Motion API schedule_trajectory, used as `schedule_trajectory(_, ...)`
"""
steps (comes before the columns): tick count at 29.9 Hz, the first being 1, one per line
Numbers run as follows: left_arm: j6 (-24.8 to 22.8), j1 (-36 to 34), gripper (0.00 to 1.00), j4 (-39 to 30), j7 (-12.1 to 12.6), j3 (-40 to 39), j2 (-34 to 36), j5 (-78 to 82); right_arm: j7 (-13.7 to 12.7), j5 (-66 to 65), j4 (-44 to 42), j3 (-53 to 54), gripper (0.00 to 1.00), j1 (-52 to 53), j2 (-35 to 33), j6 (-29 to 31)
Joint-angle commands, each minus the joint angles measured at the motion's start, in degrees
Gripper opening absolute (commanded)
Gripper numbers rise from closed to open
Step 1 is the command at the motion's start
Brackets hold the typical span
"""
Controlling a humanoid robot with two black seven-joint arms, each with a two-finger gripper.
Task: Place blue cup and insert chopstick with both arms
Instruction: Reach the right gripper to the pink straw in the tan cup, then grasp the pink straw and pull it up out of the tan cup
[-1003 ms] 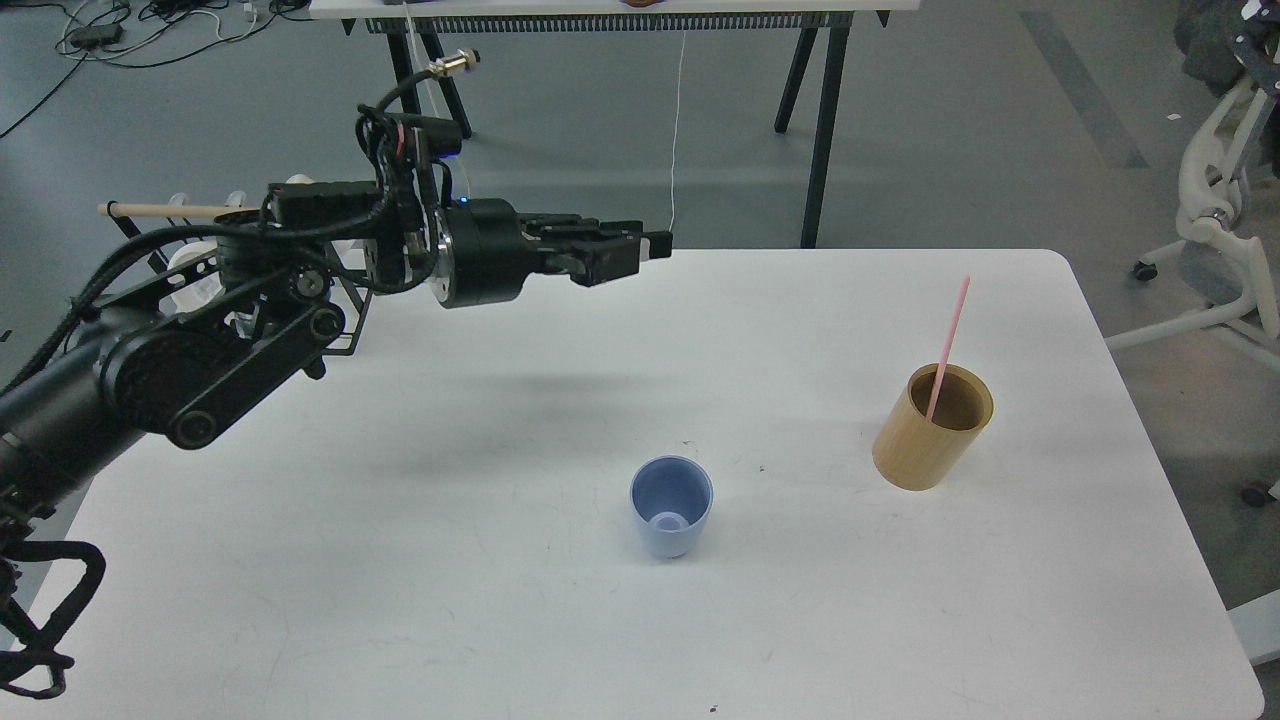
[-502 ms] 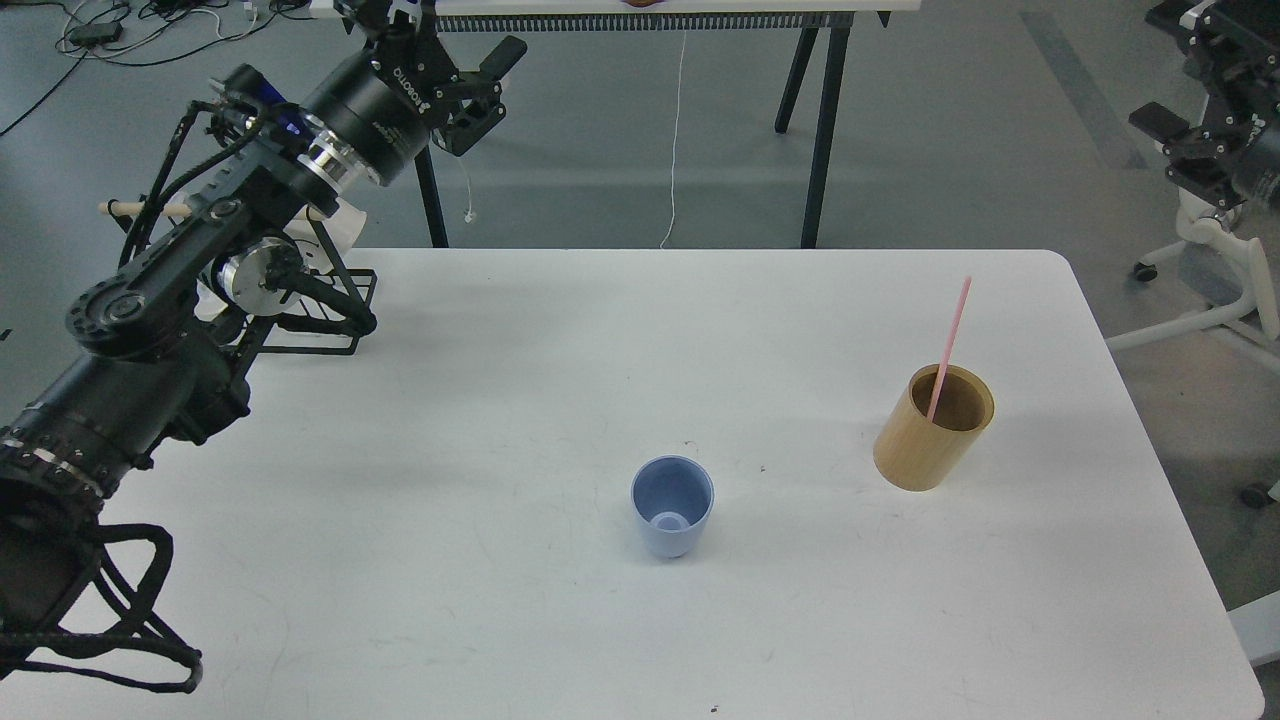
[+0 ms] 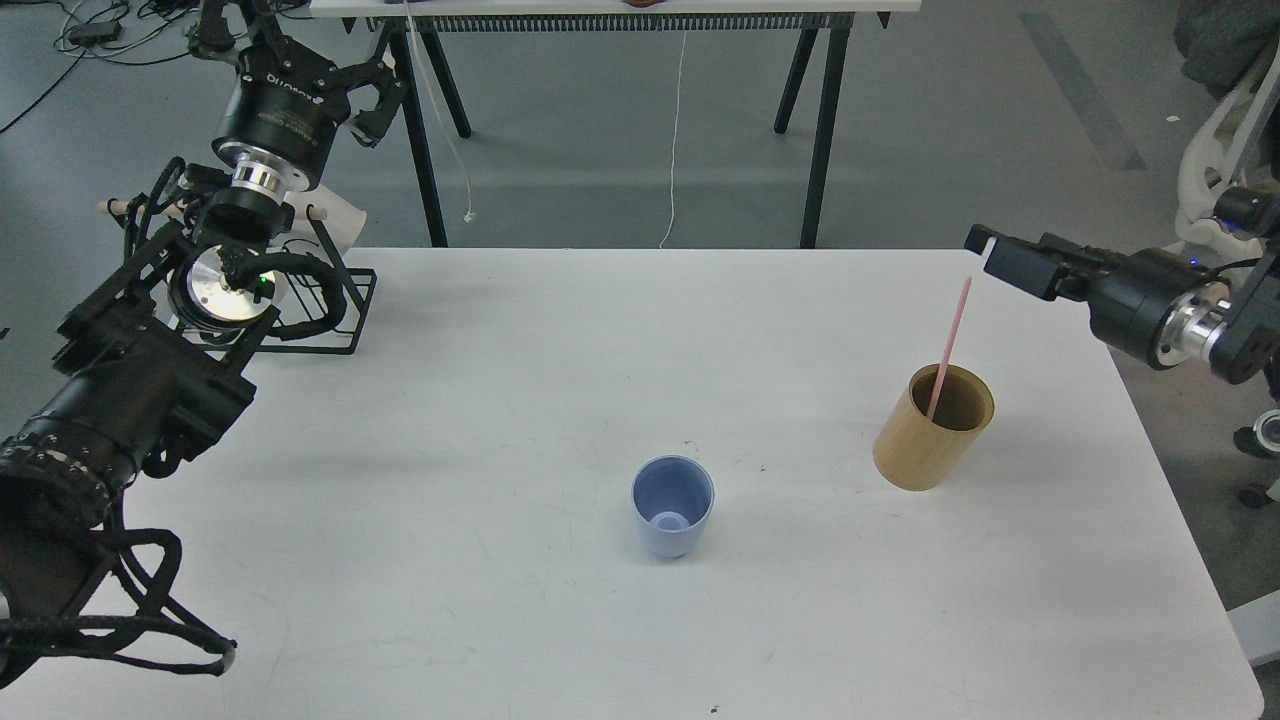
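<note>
A blue cup (image 3: pixel 672 518) stands upright on a white table (image 3: pixel 500 420), open end up. Near it on the right, a bamboo holder (image 3: pixel 932 427) holds one pink chopstick (image 3: pixel 948 347). Far left of the cup, beyond the table's back edge, the left gripper (image 3: pixel 300 40) hangs spread and empty. The right gripper (image 3: pixel 985 247) hovers just above the holder; its fingers cannot be told apart.

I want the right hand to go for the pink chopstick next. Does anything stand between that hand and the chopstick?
Nothing visible does. The right hand hangs over the table's far right edge, and the pink chopstick leans out of the bamboo holder just below and left of it. The blue cup stands well aside.
</note>
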Motion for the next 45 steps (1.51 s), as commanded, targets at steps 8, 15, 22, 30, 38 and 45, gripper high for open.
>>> schedule_trajectory(8, 0.0, 0.5, 0.99, 0.2, 0.0, 0.1, 0.1, -0.2, 0.2, -3.7, -5.5, -5.2, 0.45, 0.2, 4.8, -0.4)
schedule_trajectory(15, 0.0, 0.5, 0.99, 1.6, 0.0, 0.1, 0.2, -0.2, 0.1, -3.8, -6.9, -5.4, 0.25, 0.2, 5.7, -0.4)
schedule_trajectory(22, 0.0, 0.4, 0.99, 1.9, -0.1, 0.1, 0.2, -0.2, -0.1, -3.8, -6.9, -5.4, 0.06, 0.5, 6.5, -0.1)
schedule_trajectory(30, 0.0, 0.3, 0.99, 1.9, -0.3, 0.0, 0.2, -0.2, -0.1, -3.7, -3.7, -5.3, 0.00, 0.6, 3.9, -0.2)
schedule_trajectory(38, 0.0, -0.1, 0.99, 1.9, -0.4, 0.0, 0.3, -0.2, 0.2, -2.5, 6.6, -2.0, 0.01, 4.2, -7.4, -0.2)
schedule_trajectory(45, 0.0, -0.5, 0.99, 1.8, -0.4, 0.3, 1.3, -0.2, 0.1, -1.6, 9.8, 3.7, 0.00, 12.2, -5.8, 0.0)
